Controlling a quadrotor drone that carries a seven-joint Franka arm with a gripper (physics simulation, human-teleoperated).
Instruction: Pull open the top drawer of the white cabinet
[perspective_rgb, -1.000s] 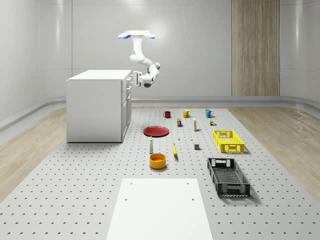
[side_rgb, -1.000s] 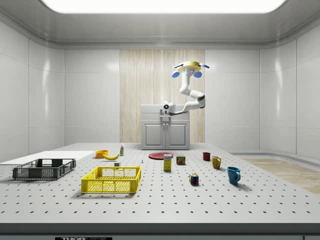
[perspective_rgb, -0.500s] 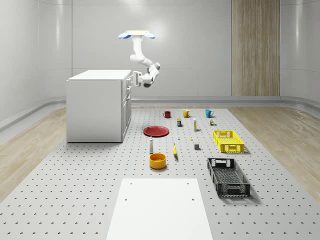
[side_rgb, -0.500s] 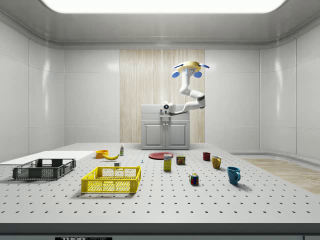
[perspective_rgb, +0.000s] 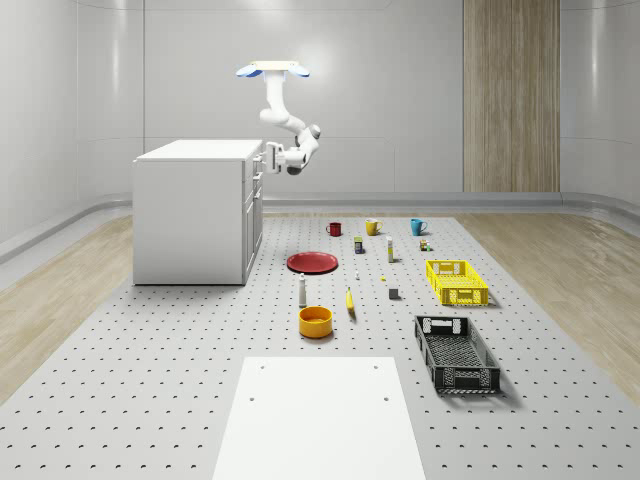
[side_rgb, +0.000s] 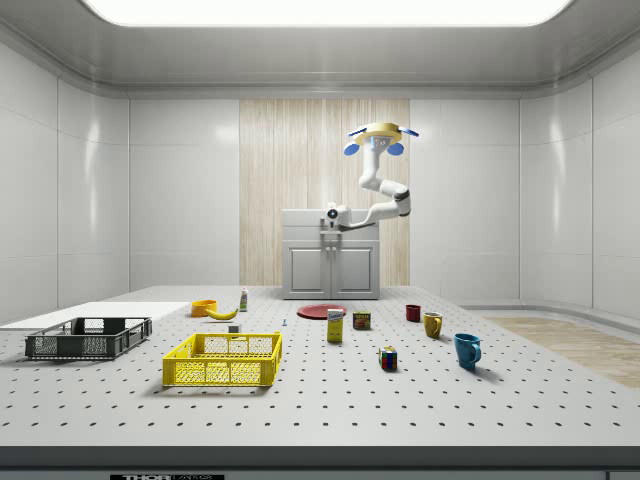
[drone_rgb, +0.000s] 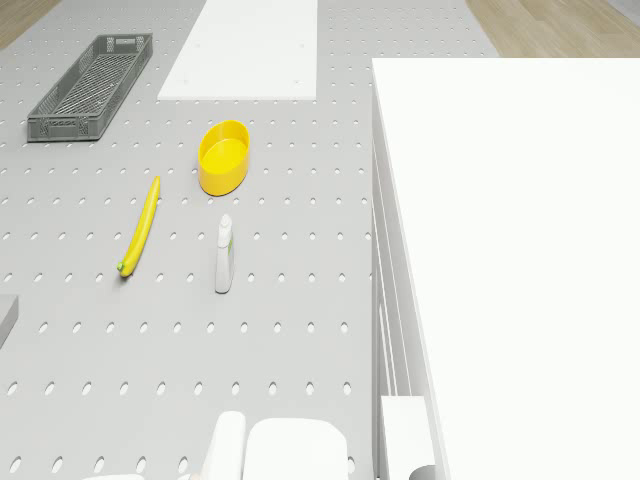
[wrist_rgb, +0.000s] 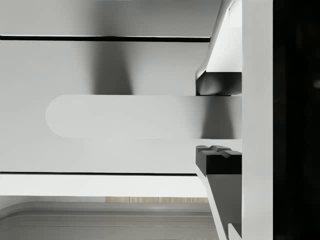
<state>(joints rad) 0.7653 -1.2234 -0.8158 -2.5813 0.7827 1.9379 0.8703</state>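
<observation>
The white cabinet (perspective_rgb: 190, 215) stands at the whole-scene view's left, with its drawers facing right. The drone (perspective_rgb: 272, 69) hovers high beside the cabinet's front, also seen in the side view (side_rgb: 380, 131). Its arm bends down to the top drawer (perspective_rgb: 257, 160), and the gripper (perspective_rgb: 266, 158) is at the drawer front. In the wrist view the drawer's flat handle bar (wrist_rgb: 125, 116) runs between the two dark finger pads (wrist_rgb: 220, 82). The gripper (wrist_rgb: 217, 120) is still open around the bar. The drawer front sits flush with the cabinet (drone_rgb: 520, 250).
On the pegboard floor in front of the cabinet lie a red plate (perspective_rgb: 313, 262), a white bottle (perspective_rgb: 302, 290), a banana (perspective_rgb: 350, 300) and a yellow bowl (perspective_rgb: 315, 321). Mugs, a yellow crate (perspective_rgb: 456, 281) and a black crate (perspective_rgb: 455, 352) stand further right. A white board (perspective_rgb: 320, 415) lies nearest.
The drone, arm and cabinet keep their places. The drawer has not moved out.
</observation>
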